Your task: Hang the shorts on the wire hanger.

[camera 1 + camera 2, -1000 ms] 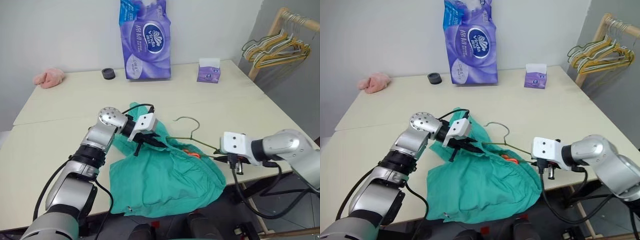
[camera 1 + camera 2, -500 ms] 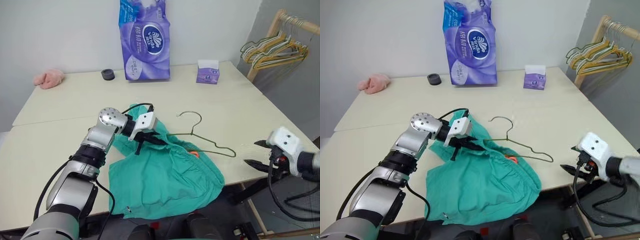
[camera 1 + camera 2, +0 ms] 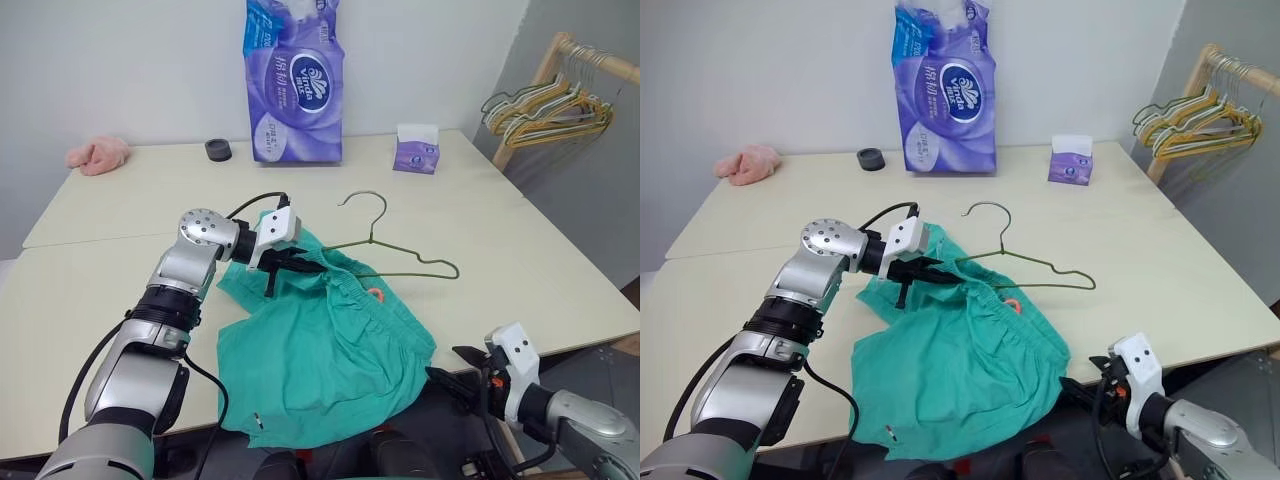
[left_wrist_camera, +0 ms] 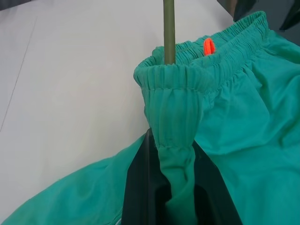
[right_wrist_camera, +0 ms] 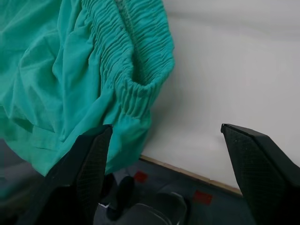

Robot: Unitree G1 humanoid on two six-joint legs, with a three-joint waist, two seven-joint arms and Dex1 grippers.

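Left gripper (image 3: 283, 268) is clamping the soft, limp shorts (image 3: 320, 350) by the waistband, hanger (image 3: 385, 255) at 3 o'clock; right gripper (image 3: 462, 372) jaws are gaping empty.

A plain indoor test room set up like a household laundry corner — bare white walls (image 3: 120, 70) and two cream tables (image 3: 470, 200) pushed together. On the far side of the tabletop from the left gripper (image 3: 300, 265) stand home goods: a tall purple pack of toilet tissue (image 3: 292, 80), a small purple tissue box (image 3: 416, 150), a black roll of tape (image 3: 218, 150) and a pink cloth (image 3: 98, 155). Well off beyond the right gripper (image 3: 455, 368), a wooden clothes rack (image 3: 560, 50) carries a bunch of yellow and green hangers (image 3: 545, 100). Teal shorts (image 3: 330, 350) and a wire hanger (image 3: 400, 255) lie just by the left gripper — domestic props on a staged bench, grey floor (image 3: 600, 360) below.
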